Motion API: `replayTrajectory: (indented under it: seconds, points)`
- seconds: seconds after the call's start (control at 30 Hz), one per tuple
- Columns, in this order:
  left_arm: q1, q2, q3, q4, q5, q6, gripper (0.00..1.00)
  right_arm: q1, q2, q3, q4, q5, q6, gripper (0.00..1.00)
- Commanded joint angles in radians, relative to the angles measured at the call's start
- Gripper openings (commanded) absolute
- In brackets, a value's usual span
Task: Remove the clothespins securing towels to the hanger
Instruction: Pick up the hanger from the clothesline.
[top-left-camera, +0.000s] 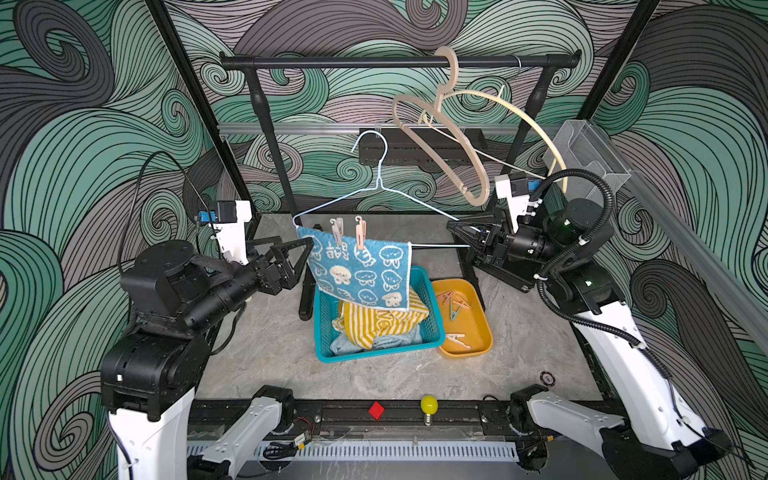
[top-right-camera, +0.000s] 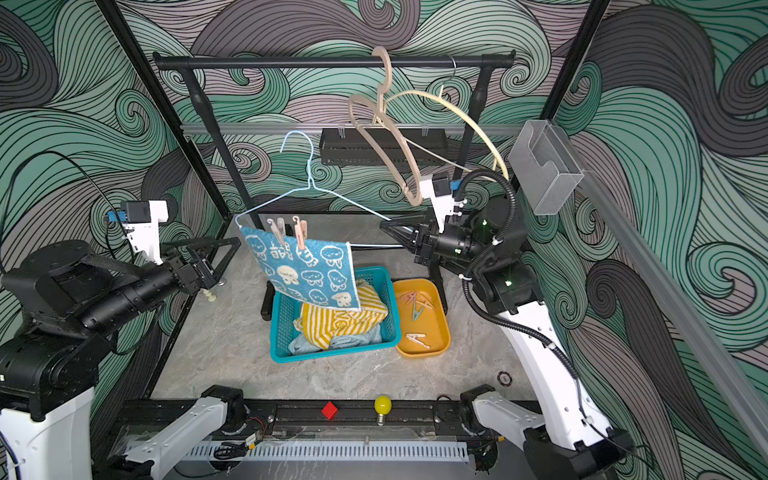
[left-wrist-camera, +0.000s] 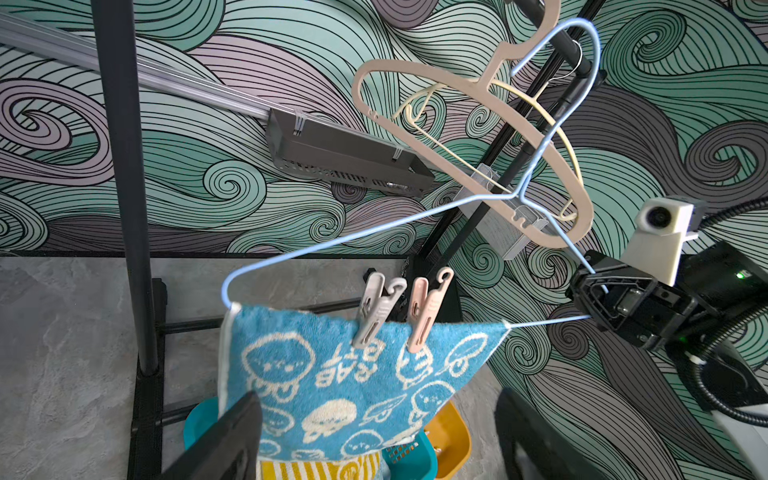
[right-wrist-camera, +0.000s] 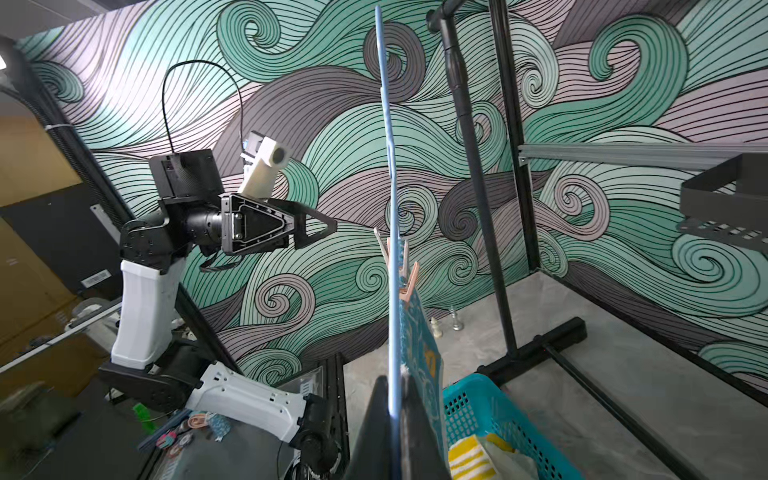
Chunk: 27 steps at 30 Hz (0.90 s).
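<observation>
Towels (top-left-camera: 382, 322) fill basket (top-left-camera: 374, 351) — clothespins (top-left-camera: 453, 309), perhaps four, in tray (top-left-camera: 476, 330).

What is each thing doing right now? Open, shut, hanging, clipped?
Light blue wire hanger: off the black rail, held at one corner.
Blue bunny towel: hanging on it, pinned.
Pale grey plastic clothespin: clipped on.
Pink plastic clothespin: clipped on.
Yellow striped towel: lying in the teal plastic basket.
Pale blue terry towel: beneath it.
Loose clothespins: lying in the orange tray.
Left end effector: open, empty.
Right end effector: shut on the hanger.
</observation>
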Motion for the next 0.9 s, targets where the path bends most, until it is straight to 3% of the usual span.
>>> replayTrajectory:
  seconds: [0.0, 0.23, 0.73, 0.87]
  points:
    - [0.011, -0.012, -0.008, 0.005, 0.022, 0.023, 0.86, -0.008, 0.023, -0.034, 0.144, -0.132, 0.038, 0.00]
    - [0.011, -0.006, -0.021, 0.001, 0.059, 0.035, 0.86, -0.011, 0.070, -0.110, 0.236, -0.214, 0.056, 0.00]
    - [-0.003, 0.026, -0.158, 0.103, 0.191, 0.023, 0.84, -0.022, 0.115, -0.264, 0.222, -0.277, -0.049, 0.00]
    - [-0.047, 0.053, -0.179, 0.109, 0.158, 0.037, 0.84, -0.022, 0.143, -0.302, 0.237, -0.268, -0.069, 0.00]
